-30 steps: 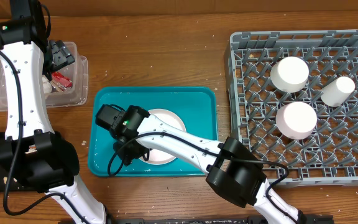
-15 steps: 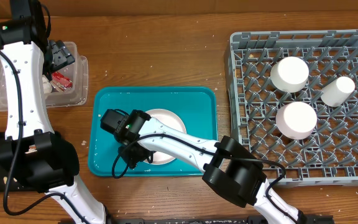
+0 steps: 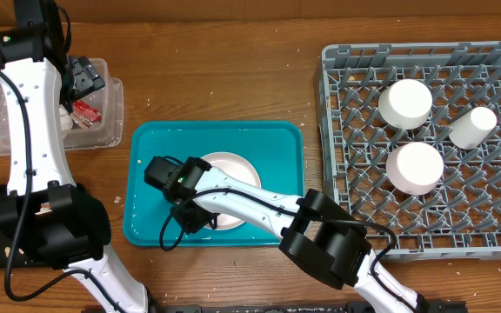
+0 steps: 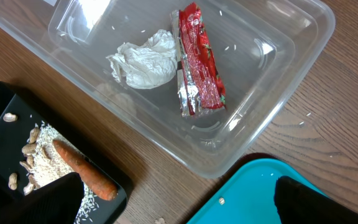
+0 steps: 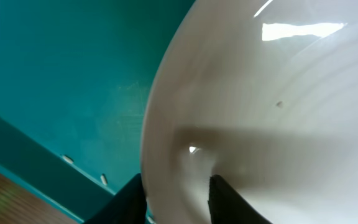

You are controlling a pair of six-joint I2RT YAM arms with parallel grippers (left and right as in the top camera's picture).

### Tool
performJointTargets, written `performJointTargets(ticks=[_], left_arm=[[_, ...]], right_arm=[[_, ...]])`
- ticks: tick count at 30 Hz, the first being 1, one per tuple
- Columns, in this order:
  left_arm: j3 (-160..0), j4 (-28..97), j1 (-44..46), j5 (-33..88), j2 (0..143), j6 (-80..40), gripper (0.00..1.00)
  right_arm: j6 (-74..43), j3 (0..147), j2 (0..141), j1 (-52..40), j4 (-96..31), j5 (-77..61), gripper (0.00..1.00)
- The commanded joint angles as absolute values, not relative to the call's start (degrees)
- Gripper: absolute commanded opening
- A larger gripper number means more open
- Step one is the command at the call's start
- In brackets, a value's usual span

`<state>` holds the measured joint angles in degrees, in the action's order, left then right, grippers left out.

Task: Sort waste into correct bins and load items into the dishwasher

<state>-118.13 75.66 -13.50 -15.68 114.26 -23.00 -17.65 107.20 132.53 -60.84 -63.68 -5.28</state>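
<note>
Right pincer (image 5: pixel 176 193) straddles bowl (image 5: pixel 260 112) rim, one finger inside, one outside, not yet pinching. Rack (image 3: pixel 424 139) lies well right of it. Left pincer's spread: fully open.

A white bowl (image 3: pixel 230 187) sits in the teal tray (image 3: pixel 277 143). Left of the tray, the clear bin (image 4: pixel 253 118) holds a red wrapper (image 4: pixel 197 62) and white tissue (image 4: pixel 143 61).

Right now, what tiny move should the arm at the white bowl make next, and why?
Probably close the right gripper on the round white bowl. In the right wrist view one finger sits inside the rim and one outside, apparently straddling it. The bowl rests in the teal plastic tray; the grey dish rack has room.
</note>
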Motion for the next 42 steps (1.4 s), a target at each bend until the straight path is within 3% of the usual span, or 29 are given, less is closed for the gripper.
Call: performJointTargets(ticks=[1, 9, 21, 23, 24, 27, 28, 37, 40, 42], left_arm=[[-119.0, 75.8, -13.3, -16.5, 112.8, -24.0, 1.00], [-119.0, 75.8, -13.3, -16.5, 112.8, -24.0, 1.00], [-119.0, 75.8, -13.3, -16.5, 112.8, -24.0, 1.00], [-119.0, 75.8, -13.3, -16.5, 112.8, -24.0, 1.00], [-119.0, 75.8, -13.3, -16.5, 112.8, -24.0, 1.00], [-119.0, 75.8, -13.3, -16.5, 112.8, -24.0, 1.00], [-119.0, 75.8, -13.3, -16.5, 112.8, -24.0, 1.00], [-119.0, 75.8, -13.3, -16.5, 112.8, -24.0, 1.00], [-119.0, 75.8, -13.3, -16.5, 112.8, -24.0, 1.00], [-119.0, 75.8, -13.3, -16.5, 112.8, -24.0, 1.00]], right_arm=[[-18.1, 106.9, 132.9, -61.1, -63.6, -3.3, 0.26], [-19.7, 107.0, 132.9, -58.9, -65.4, 2.9, 0.19], [-20.2, 118.7, 132.9, -52.4, -75.5, 2.9, 0.23], [-20.1, 122.5, 132.9, -51.6, -78.7, 2.9, 0.30], [-20.1, 124.3, 132.9, -51.2, -80.2, 2.9, 0.39], [-19.3, 129.7, 132.9, -50.0, -85.5, 4.6, 0.91], [-19.4, 131.3, 132.9, -49.4, -87.2, 6.5, 1.00], [-19.6, 132.2, 132.9, -37.8, -90.5, 13.8, 1.00], [-15.0, 130.4, 132.9, -32.9, -88.4, 10.0, 0.94], [-11.2, 128.6, 132.9, -30.2, -86.3, 4.0, 0.83]])
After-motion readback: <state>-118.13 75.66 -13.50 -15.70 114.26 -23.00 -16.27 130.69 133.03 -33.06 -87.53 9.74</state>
